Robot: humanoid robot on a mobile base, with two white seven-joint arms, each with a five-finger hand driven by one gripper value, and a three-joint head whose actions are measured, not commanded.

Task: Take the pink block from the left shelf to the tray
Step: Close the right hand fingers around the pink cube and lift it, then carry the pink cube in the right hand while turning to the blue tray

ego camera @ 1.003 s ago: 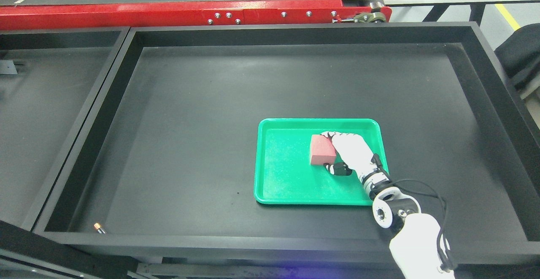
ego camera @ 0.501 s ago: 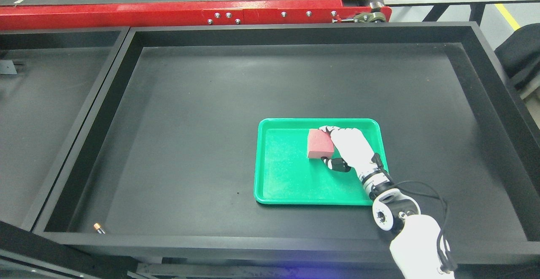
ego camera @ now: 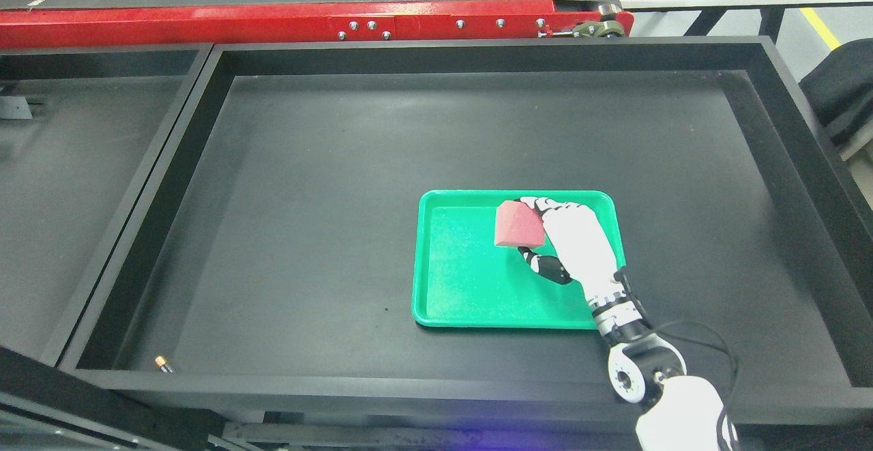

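A pink block sits over the upper middle of the green tray, tilted. My right hand comes in from the lower right and is shut on the block, its white fingers over the block's far side and its dark thumb below it. Whether the block touches the tray floor I cannot tell. The left arm does not show.
The tray lies in a large black bin with raised walls. A second black bin adjoins at the left. A red conveyor frame runs along the back. A small copper-coloured item lies in the bin's front left corner.
The right hand has carried the pink block slightly up the picture, toward the tray's far rim, and the block now looks more tilted. The camera view shifted a little.
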